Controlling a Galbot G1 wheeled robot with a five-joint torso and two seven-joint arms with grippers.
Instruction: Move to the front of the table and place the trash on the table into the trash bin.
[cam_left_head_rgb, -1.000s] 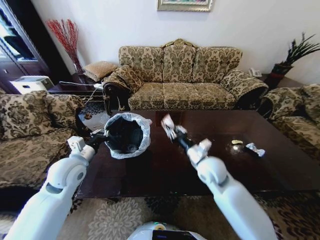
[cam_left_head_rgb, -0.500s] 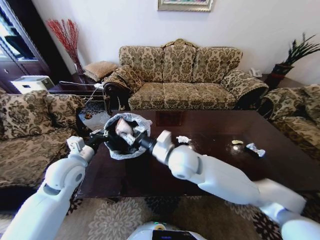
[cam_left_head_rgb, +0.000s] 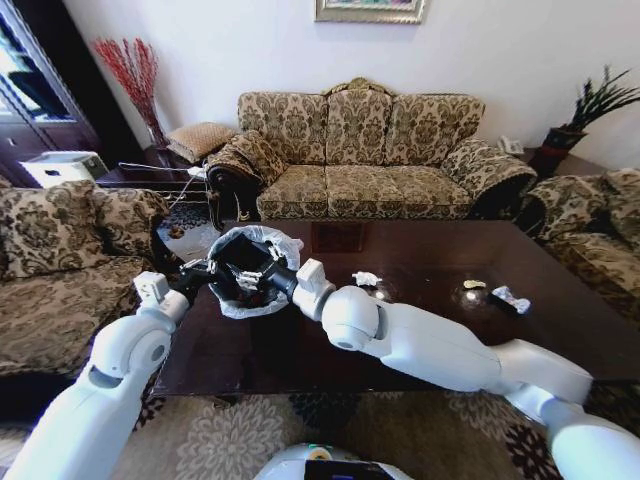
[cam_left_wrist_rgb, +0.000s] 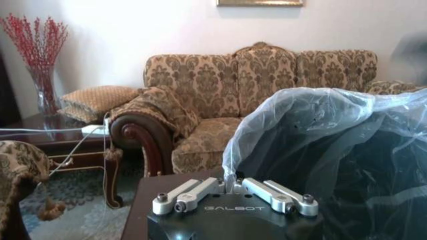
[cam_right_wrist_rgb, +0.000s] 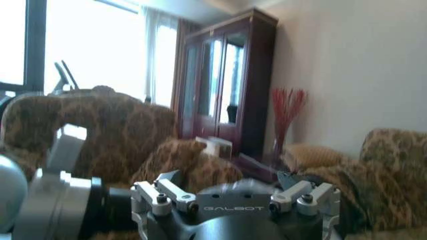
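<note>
Right now, your arms meet at the bin.
Left gripper (cam_left_head_rgb: 203, 272): it is closed on the bag-lined rim of the trash bin (cam_left_head_rgb: 250, 272), holding the bin tilted at the table (cam_left_head_rgb: 420, 330) edge so its mouth faces you; that suits an easy drop.
Right gripper (cam_left_head_rgb: 256, 277): it sits over the bin's mouth; in the right wrist view its fingers (cam_right_wrist_rgb: 152, 192) are spread wide with nothing between them.
Trash: a crumpled tissue (cam_left_head_rgb: 366, 279) lies mid-table; a wrapper (cam_left_head_rgb: 510, 298) and a small yellowish scrap (cam_left_head_rgb: 473, 285) lie close together, near the right edge.
Progress: judged partway; those pieces remain.
</note>
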